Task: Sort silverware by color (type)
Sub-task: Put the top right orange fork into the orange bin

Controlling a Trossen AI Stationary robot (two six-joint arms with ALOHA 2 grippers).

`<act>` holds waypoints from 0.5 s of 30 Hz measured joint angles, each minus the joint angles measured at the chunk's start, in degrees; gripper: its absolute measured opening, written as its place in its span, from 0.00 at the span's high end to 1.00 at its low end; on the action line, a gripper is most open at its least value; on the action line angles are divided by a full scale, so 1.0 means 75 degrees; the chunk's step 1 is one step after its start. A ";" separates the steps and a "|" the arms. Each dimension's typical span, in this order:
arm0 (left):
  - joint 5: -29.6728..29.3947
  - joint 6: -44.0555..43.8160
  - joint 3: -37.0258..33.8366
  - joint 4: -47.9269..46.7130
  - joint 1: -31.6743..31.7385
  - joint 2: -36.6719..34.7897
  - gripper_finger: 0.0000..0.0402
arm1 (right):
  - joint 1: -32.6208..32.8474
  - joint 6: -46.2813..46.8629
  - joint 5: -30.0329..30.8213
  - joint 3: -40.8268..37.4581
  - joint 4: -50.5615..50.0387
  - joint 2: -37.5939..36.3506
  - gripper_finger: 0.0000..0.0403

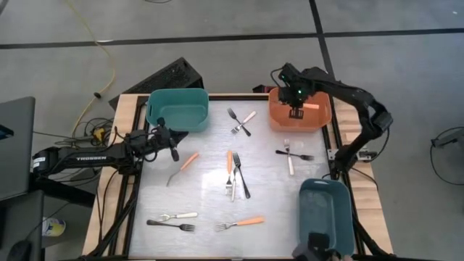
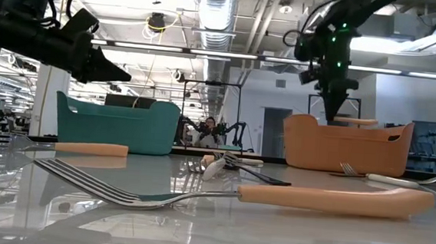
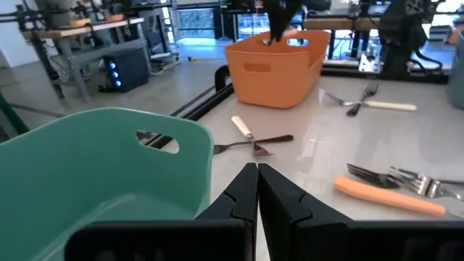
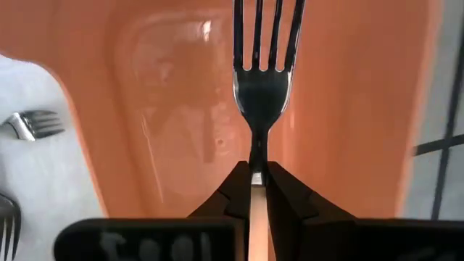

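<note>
An orange-handled fork [image 4: 262, 94] hangs over the inside of the orange bin [image 1: 321, 123] at the far right, with my right gripper [image 1: 295, 110] shut on it. Its orange handle [image 2: 359, 121] sticks out level beside the fingers. My left gripper [image 1: 174, 152] is shut and holds nothing. It hovers level by the teal bin [image 1: 177, 110] at the far left. Several other forks lie flat on the table. These include an orange one [image 1: 183, 167], an orange and black pair [image 1: 234, 174] and a white and black cross [image 1: 291, 154]. My right gripper pinches the fork between its two fingers where the orange handle meets the metal neck [image 4: 255, 176]. The fingers come from above, pointing steeply down, and lie across the fork. The fork is lifted clear and about level over the orange bin, its tines [image 4: 264, 32] pointing away from the fingers.
A blue-grey bin [image 1: 326, 214] stands at the near right. More forks lie crossed at the far middle [image 1: 241, 122] and the right middle. A raised frame [image 1: 130, 210] edges the table.
</note>
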 joint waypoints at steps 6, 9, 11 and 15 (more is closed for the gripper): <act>-0.0043 -0.0061 0.0000 -0.0012 0.0000 0.0000 1.00 | -0.0256 0.0050 -0.0009 0.0000 -0.0016 0.0515 0.85; -0.0043 -0.0311 0.0000 -0.0030 0.0000 0.0000 1.00 | -0.0314 0.0255 -0.0006 -0.0003 -0.0013 0.0789 0.82; 0.0005 -0.0411 0.0000 -0.0048 0.0000 0.0003 1.00 | -0.0341 0.0316 -0.0006 -0.0003 -0.0045 0.0928 0.79; 0.0076 -0.0419 0.0000 -0.0047 0.0000 0.0003 1.00 | -0.0341 0.0339 -0.0006 -0.0003 -0.0255 0.1039 0.75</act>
